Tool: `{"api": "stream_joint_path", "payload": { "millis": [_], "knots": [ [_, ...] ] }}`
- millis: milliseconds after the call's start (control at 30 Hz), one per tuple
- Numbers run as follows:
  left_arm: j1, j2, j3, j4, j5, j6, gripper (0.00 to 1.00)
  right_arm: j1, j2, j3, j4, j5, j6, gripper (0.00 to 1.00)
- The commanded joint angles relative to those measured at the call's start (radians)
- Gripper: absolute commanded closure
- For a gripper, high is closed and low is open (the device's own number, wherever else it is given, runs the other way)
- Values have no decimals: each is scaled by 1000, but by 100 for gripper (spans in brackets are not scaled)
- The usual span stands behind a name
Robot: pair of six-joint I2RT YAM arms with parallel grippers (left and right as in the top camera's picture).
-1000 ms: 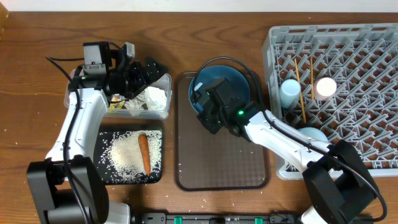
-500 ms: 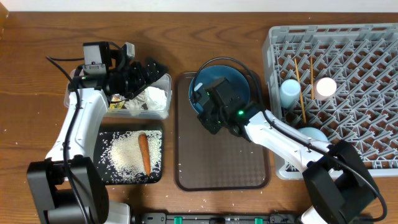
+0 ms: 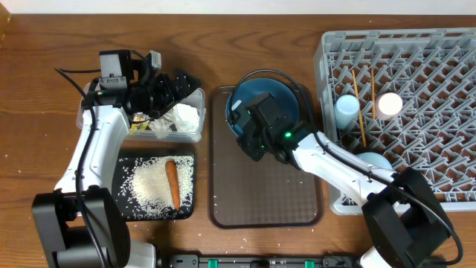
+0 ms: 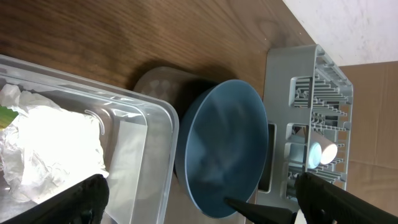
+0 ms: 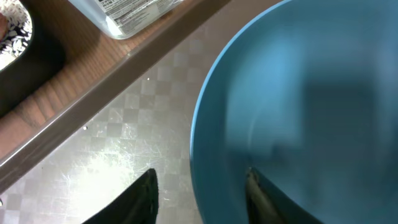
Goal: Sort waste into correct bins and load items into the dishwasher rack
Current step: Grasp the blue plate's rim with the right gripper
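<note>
My right fingers (image 5: 199,183) are partly open. They sit on both sides of the rim of the dark-blue plate (image 3: 286,95), one finger inside it and one outside, over the brown tray (image 3: 264,186). I can see a gap next to the outside finger, so they are not squeezing the plate. The plate sits at the far end of that tray.

My left fingers (image 4: 199,190) are wide open with nothing in them, up over the far side of the clear tub (image 3: 195,135). The white tissue (image 3: 182,117) is in the tub. The carrot (image 3: 172,184) and the rice (image 3: 147,186) lie in the black tray (image 3: 123,164). The grey rack (image 3: 431,67) holds the light-blue cup (image 3: 346,110), the pink cup (image 3: 389,104), the chopsticks (image 3: 360,112) and the bowl (image 3: 372,160).
</note>
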Motion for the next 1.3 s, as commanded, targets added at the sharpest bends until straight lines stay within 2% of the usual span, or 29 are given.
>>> {"api": "stream_joint_path", "payload": {
  "millis": [0,367,667,800,933,1100,1267],
  "knots": [
    [4,-3,7,-2,13,-8,2,5,5,-2,-1,8,-14,60],
    [4,-3,7,-3,13,-8,2,6,10,-2,-3,8,-14,56],
    [4,-3,7,-2,13,-8,2,6,84,-2,31,9,-14,53],
    [4,-3,7,-2,13,-8,2,6,81,-1,38,8,-13,57],
    [4,-3,7,-2,13,-8,2,6,81,-1,37,8,-14,67],
    [4,-3,7,-3,13,-8,2,7,81,-1,38,8,-14,68],
    [4,-3,7,-2,13,-8,2,8,81,-1,38,8,-14,85]
  ]
}}
